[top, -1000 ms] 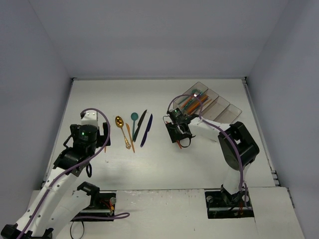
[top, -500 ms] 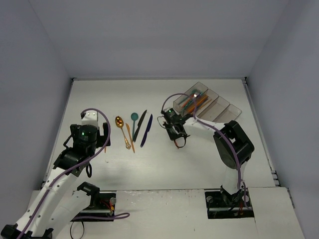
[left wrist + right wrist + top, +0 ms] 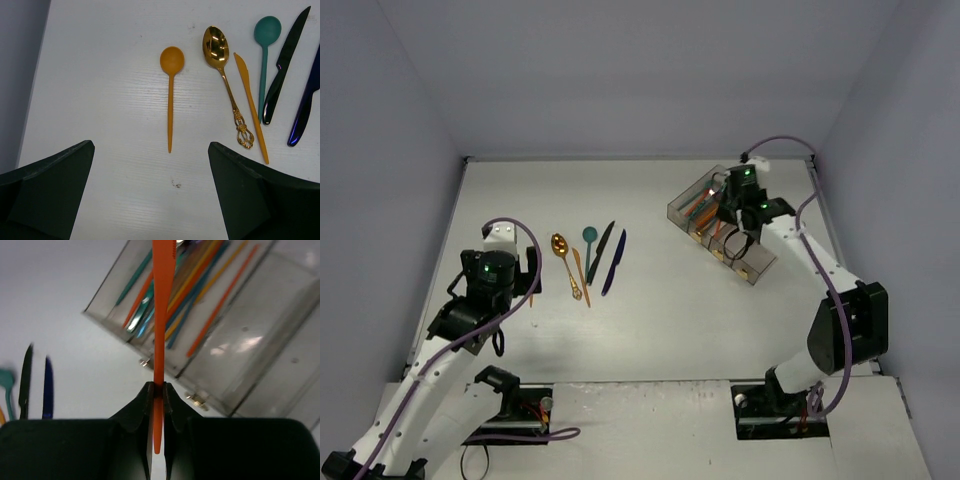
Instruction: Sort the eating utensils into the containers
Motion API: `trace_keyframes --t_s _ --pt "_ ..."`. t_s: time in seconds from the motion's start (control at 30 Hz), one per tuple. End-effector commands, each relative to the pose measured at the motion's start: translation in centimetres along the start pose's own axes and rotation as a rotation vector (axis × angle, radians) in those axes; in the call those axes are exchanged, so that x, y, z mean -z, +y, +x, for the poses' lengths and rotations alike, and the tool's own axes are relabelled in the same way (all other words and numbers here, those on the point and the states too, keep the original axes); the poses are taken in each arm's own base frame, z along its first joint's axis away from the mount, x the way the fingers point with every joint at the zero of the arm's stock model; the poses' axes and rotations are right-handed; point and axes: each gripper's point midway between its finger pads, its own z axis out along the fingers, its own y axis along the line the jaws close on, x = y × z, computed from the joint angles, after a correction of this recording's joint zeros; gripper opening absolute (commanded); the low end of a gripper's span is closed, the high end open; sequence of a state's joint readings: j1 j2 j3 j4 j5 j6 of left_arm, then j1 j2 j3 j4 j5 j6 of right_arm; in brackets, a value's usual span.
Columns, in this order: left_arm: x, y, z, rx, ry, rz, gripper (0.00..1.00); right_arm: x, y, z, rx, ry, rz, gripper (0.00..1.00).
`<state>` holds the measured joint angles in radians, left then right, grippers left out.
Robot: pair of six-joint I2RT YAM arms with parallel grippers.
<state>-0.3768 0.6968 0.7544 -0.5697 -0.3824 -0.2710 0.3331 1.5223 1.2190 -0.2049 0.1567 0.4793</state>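
The right end effector [image 3: 156,390] is seen clamped shut on a slim, flat orange utensil [image 3: 162,300], which is gripped close to one end, so that only a short tip projects behind the jaws. The long remainder is held out over the containers [image 3: 260,360]. Whether this piece is a fork, knife or spoon cannot be told, as its far end is cut off by the frame. The containers are shown as a row of narrow, clear smoky-grey bins joined side by side and set at an angle near the far right corner of the tabletop [image 3: 650,320]. A bundle of orange, teal and yellow-orange pieces is laid lengthwise in the two leftmost bins, while the bins towards the right edge are seen mostly bare. The left end effector [image 3: 152,165] is held wide open with nothing between its fingers, and is poised above the left half of the tabletop. Six loose utensils are laid out there in a rough row, handles towards the near edge. An orange spoon [image 3: 170,100] is placed nearest the left edge, apart from the rest. A glossy gold spoon [image 3: 222,75] with an ornate handle lies next, with a plain orange knife [image 3: 250,107] just beside it. Further right, a teal spoon [image 3: 264,55], a serrated black knife [image 3: 282,70] and a dark navy knife [image 3: 305,105] are found close together.
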Motion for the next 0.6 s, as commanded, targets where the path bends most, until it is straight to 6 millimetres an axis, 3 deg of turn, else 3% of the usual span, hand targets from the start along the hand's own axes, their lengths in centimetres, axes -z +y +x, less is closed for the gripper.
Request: trace_keyframes --t_s 0.0,0.2,0.4,0.57 --pt "0.1 0.1 -2.2 0.034 -0.066 -0.008 0.97 -1.0 -5.0 -2.5 -0.216 -0.042 0.123 0.0" --pt "0.1 0.3 -2.3 0.037 -0.069 -0.013 0.97 -3.9 -8.4 -1.9 -0.334 0.005 0.19 0.0" --pt "0.1 0.3 -2.2 0.034 -0.066 -0.016 0.97 -5.9 -8.8 -0.2 -0.372 0.061 0.213 0.02" --pt "0.1 0.4 -2.2 0.036 -0.068 -0.017 0.97 -5.9 -8.6 0.6 -0.34 0.082 0.207 0.21"
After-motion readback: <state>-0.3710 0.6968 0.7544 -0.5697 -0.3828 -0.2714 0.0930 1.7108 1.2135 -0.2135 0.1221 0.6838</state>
